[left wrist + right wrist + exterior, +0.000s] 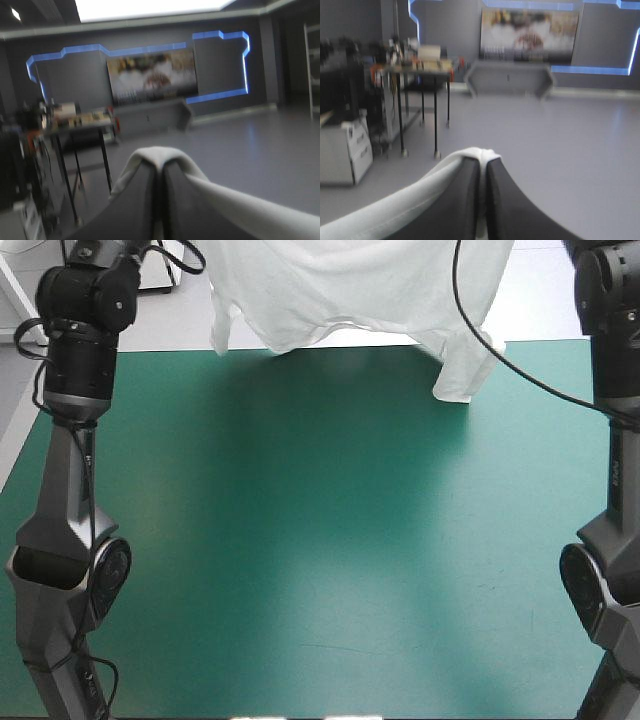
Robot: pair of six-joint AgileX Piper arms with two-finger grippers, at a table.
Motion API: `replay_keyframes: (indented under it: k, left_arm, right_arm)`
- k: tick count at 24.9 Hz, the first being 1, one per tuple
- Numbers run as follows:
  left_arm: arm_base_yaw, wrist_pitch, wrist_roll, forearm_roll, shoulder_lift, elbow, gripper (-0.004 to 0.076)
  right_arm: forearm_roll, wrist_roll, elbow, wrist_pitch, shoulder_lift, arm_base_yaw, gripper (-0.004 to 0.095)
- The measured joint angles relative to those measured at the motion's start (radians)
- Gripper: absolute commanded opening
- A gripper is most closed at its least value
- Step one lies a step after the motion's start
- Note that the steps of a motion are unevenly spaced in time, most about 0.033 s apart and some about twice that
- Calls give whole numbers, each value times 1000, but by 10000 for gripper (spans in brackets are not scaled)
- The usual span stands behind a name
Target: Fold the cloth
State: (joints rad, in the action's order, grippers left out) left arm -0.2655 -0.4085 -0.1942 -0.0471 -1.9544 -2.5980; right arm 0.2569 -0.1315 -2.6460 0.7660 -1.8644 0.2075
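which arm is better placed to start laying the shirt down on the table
Right, slightly. The left end effector and the right end effector are both shut on the raised T-shirt, but its right side hangs lower, over the far edge of the table. Likely both must lower together.

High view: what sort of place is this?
Probably a robot lab bench for cloth handling: a table with a teal-green cover, the white T-shirt hanging over its far edge, gripped by the left pincer and the right pincer.
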Motion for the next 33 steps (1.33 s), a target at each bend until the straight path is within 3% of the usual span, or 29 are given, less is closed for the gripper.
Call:
replay_keyframes:
  k: [5,8,13,17,20,23,25,33]
  left_arm:
    - [30,-296,80,0,-103,8,-9]
    - [61,-573,121,20,-183,10,-9]
    - [64,-746,148,47,-224,83,-9]
    - [70,-743,170,41,-204,241,-9]
    - [69,-613,185,18,-101,526,-9]
    - [69,-451,183,-23,111,906,-9]
    - [69,-411,168,-53,192,1058,-9]
    - [58,-363,69,-172,440,1495,-9]
  right_arm:
    - [-61,4,2,259,-111,-2,-1]
    - [-124,15,2,447,-196,-8,-1]
    - [-205,37,162,484,-230,-41,-1]
    - [-265,43,401,479,-176,-70,-1]
    - [-301,56,731,390,-67,-104,-1]
    - [-315,72,1088,241,131,-109,-1]
    - [-326,81,1227,210,210,-109,-1]
    - [-333,96,1649,187,442,-109,-1]
